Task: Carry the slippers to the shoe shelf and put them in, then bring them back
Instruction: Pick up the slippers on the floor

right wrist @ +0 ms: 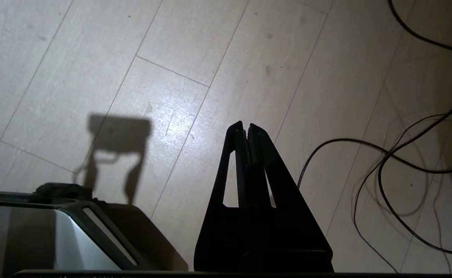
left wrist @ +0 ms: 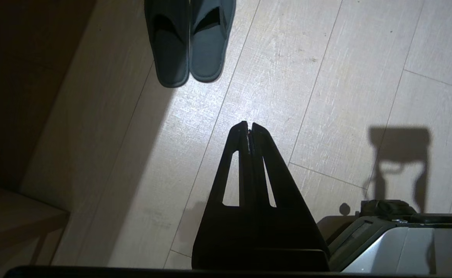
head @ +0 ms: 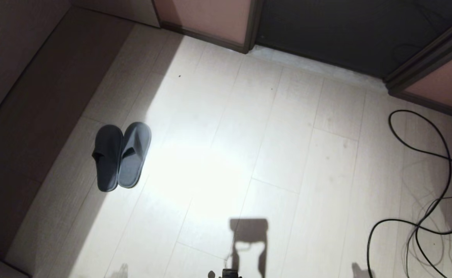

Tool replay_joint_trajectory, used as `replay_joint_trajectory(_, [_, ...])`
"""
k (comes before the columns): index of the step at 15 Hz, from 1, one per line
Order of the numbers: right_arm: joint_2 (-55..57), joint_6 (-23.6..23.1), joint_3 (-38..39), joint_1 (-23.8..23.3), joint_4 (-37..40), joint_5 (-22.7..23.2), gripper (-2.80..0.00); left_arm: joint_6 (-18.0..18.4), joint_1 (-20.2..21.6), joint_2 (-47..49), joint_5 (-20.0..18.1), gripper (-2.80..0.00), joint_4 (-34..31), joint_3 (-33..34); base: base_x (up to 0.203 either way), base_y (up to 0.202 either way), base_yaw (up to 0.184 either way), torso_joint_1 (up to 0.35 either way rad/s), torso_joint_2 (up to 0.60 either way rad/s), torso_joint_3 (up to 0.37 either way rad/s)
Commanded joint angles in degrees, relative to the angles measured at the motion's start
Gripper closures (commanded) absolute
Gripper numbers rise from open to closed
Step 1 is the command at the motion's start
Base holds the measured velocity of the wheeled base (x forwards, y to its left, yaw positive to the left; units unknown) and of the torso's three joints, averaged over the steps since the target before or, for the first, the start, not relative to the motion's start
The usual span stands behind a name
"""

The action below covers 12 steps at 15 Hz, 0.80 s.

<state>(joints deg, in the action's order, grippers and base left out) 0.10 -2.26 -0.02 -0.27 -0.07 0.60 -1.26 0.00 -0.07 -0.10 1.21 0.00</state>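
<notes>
Beyond the left gripper [left wrist: 249,125], the slippers [left wrist: 189,42] lose their toes to the left wrist view's edge. Beside the right gripper [right wrist: 246,125], the black cable [right wrist: 395,154] runs out of frame, ends unseen.

The dark blue-grey slippers [head: 121,156] lie side by side, touching, on the floor.

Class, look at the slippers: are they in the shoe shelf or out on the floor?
Out. The slippers lie side by side on the pale floor, soles down; neither gripper holds them.
</notes>
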Motion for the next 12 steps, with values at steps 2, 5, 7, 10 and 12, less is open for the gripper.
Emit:
replay_joint_trajectory(2, [-0.01,-0.03,0.02,0.0,0.03,0.06,0.0,-0.06,0.0,0.07,0.01,0.0,0.02,0.44,0.0,0.0,0.0,0.002,0.0,-0.197])
replay_joint_trajectory(5, [-0.01,-0.03,0.02,0.0,0.07,0.11,0.0,-0.15,0.0,0.07,0.01,0.0,0.02,0.44,0.0,0.0,0.0,0.003,0.0,-0.195])
replay_joint_trajectory(7, [-0.01,-0.03,0.02,0.0,0.07,0.11,0.0,-0.15,0.0,0.07,0.01,0.0,0.02,0.44,0.0,0.0,0.0,-0.001,0.01,-0.196])
replay_joint_trajectory(10, [-0.01,-0.03,0.02,0.0,-0.01,0.11,0.0,-0.15,0.0,0.07,0.01,0.0,0.02,0.44,0.0,0.0,0.0,0.001,0.0,-0.199])
replay_joint_trajectory(12, [-0.01,-0.03,0.02,0.0,0.07,0.11,0.0,-0.15,0.0,0.07,0.01,0.0,0.02,0.44,0.0,0.0,0.0,0.002,0.0,-0.196])
